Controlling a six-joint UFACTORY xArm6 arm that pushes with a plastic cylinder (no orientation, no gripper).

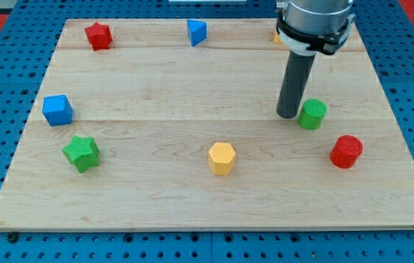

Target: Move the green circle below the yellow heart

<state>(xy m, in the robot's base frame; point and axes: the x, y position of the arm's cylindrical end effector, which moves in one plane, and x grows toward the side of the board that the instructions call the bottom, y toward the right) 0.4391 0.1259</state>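
The green circle (312, 115) sits right of the board's middle. My tip (288, 115) rests on the board just to its left, touching or nearly touching it. The yellow heart (277, 35) is almost hidden behind the arm at the view's top; only a sliver of yellow shows, directly above my tip and the green circle.
A red circle (346, 151) lies below and right of the green circle. A yellow hexagon (222, 158) sits at bottom centre. A green star (82, 153) and blue cube (58, 109) are at the left. A red star (98, 35) and blue triangle (196, 32) lie along the top.
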